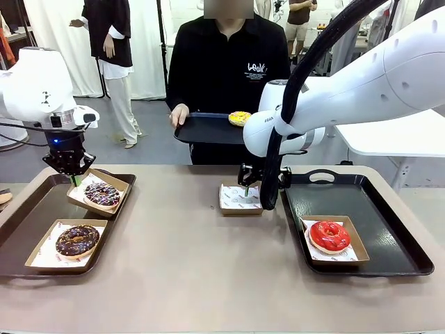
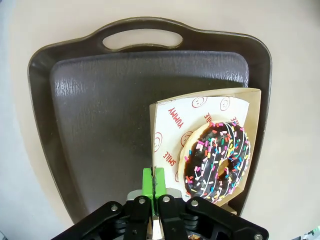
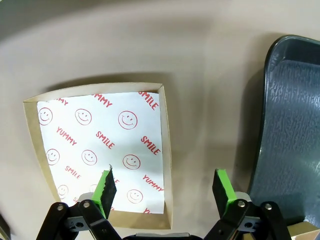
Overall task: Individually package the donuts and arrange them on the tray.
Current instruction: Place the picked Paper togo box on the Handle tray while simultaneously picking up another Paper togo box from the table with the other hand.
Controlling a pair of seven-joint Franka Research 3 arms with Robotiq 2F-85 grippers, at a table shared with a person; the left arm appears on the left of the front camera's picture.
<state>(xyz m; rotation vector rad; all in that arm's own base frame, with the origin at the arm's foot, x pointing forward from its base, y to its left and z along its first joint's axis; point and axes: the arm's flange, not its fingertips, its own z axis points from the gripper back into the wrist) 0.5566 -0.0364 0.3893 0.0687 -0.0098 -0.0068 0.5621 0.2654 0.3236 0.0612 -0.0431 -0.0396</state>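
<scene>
You have the chocolate-glazed donut (image 1: pixel 76 239) lying flat in a box on your left tray, the sprinkled dark donut (image 1: pixel 102 194) in a box your left gripper holds tilted over that tray, the glossy red donut (image 1: pixel 329 235) boxed on your right tray, and the yellow donut (image 1: pixel 240 117) on the person's tray.

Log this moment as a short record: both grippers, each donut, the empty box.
left gripper: shut on sprinkle donut's box edge, left tray
right gripper: open, above empty box
chocolate donut: boxed, left tray
red donut: boxed, right tray
yellow donut: on person's tray
</scene>
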